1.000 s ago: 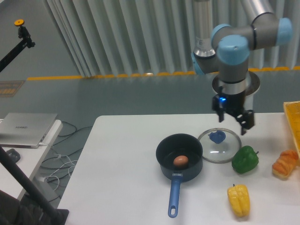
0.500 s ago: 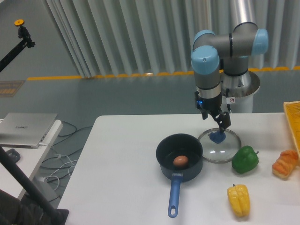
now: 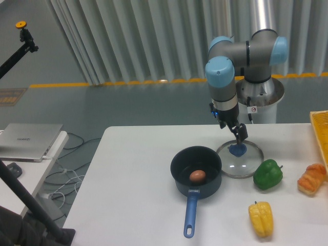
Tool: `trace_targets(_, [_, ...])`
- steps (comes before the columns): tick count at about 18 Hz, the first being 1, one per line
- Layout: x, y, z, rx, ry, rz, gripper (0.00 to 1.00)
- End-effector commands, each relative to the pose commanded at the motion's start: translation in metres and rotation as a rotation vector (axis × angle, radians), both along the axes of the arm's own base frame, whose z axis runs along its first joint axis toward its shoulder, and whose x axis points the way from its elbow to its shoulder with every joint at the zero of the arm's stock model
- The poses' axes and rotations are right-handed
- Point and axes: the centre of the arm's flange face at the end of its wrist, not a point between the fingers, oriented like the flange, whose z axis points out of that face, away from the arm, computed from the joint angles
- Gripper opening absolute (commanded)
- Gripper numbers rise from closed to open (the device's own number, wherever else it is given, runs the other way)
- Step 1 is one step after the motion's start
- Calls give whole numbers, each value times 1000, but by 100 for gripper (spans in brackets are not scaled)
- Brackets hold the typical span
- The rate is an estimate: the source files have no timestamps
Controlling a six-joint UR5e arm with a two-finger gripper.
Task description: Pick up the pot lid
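Tool (image 3: 232, 132) hanging spread above the blue-knobbed pot lid (image 3: 241, 165).
The lid is lying on the white desk (image 3: 133, 195), just right of the black pot (image 3: 213, 188), and is showing a round, see-through disc, a thin pale rim and a rough-edged blue knob (image 3: 237, 150) toward its far side. The green pepper (image 3: 268, 175) is covering a bit of its near right rim. The tool's two dark fingers are standing apart; the right one is reaching close to the knob, and whether they are touching is staying unclear. The yellow container (image 3: 321, 134) is running out of view at right.
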Motion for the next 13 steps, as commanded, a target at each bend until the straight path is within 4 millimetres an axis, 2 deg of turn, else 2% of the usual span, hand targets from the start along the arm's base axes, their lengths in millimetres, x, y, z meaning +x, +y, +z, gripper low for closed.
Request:
trace_targets(7, [-7, 8, -9, 22, 16, 1, 96])
trace_targets(13, [-14, 8, -12, 19, 21, -6, 96])
